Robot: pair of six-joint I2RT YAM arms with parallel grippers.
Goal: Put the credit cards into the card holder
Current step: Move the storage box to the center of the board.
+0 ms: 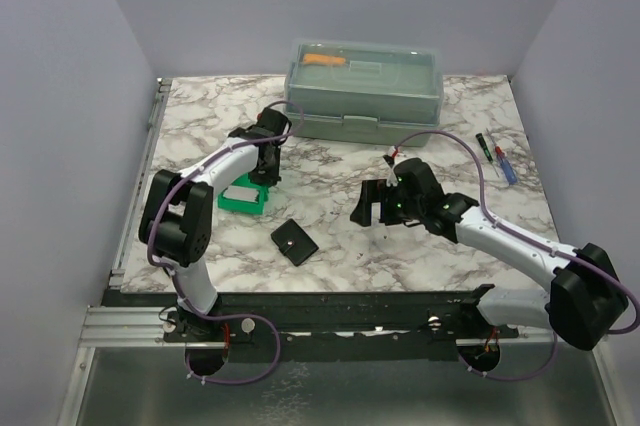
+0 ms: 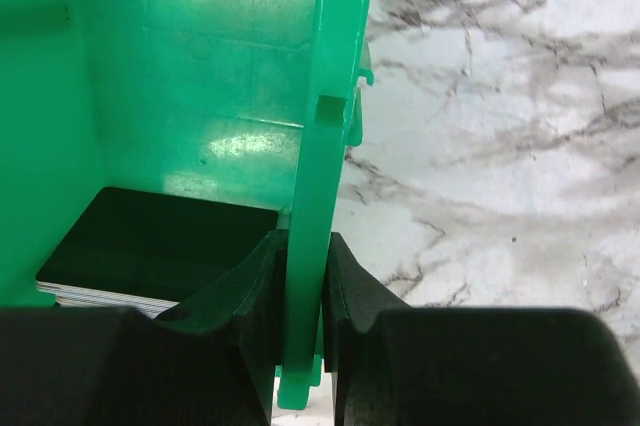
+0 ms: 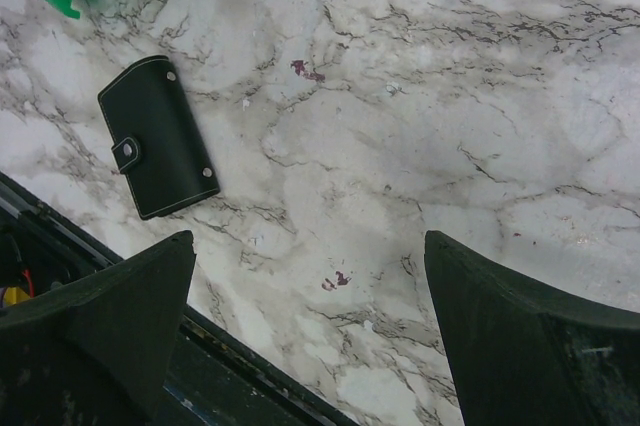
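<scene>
We find the flat black folding wallet (image 1: 294,242) closed and flat, at five o'clock from the stacked thin cards (image 2: 150,246).

White arms (image 1: 215,172) with black joints, trailing purple cables (image 1: 481,172).

A white marble-patterned table (image 1: 330,251) with grey veins carries everything; a big grey-green lidded toolbox (image 1: 365,96) stands at the far edge, its latches facing the near side; an orange object (image 1: 323,59) shows through its translucent lid; a small green bin (image 1: 243,206) sits left of centre, nearer than the toolbox; its glossy inner wall (image 2: 200,76) fills the left part of the left wrist view; two pens lie close together at the right, one dark pen (image 1: 484,146) with green, one blue pen (image 1: 506,166) with a red end; small reddish specks (image 3: 305,69) mark the marble.
</scene>
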